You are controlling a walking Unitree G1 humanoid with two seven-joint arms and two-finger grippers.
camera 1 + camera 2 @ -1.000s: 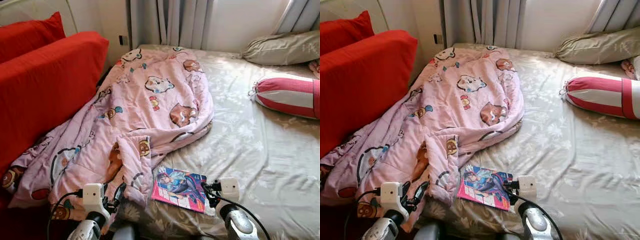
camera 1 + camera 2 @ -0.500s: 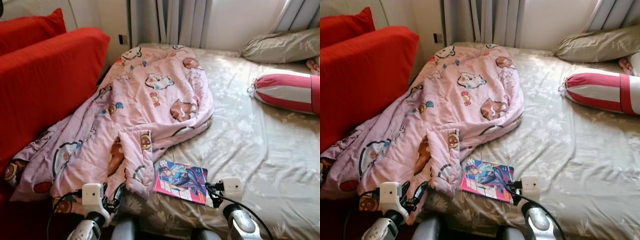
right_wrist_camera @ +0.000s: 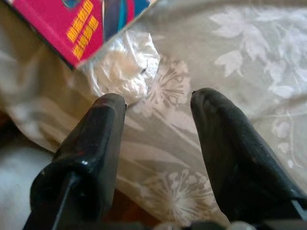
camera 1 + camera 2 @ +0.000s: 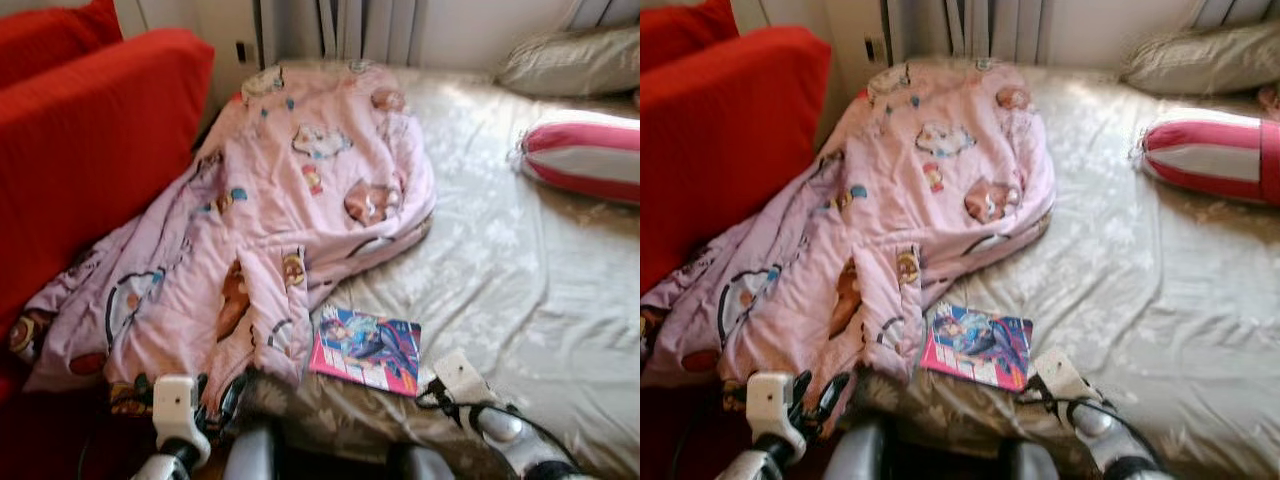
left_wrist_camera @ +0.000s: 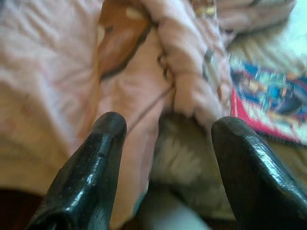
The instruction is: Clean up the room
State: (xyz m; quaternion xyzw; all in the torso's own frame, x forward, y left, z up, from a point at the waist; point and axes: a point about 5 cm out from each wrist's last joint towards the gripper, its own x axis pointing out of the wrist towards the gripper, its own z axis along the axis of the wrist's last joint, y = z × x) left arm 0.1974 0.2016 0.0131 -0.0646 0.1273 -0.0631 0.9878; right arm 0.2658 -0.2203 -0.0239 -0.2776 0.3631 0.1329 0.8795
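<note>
Both grippers spread over the bed's near edge, holding nothing

The right gripper (image 3: 156,103) hangs, fingers apart, over the sheet (image 4: 520,270) just beside the magazine (image 4: 366,349). The left gripper (image 5: 168,129), also spread, points at the quilt (image 4: 270,220), which lies touching the magazine's other side.

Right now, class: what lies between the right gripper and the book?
A crumpled clear plastic wrapper. The right wrist view shows the right gripper open just short of the book, with the wrapper on the floral sheet between them.
</note>
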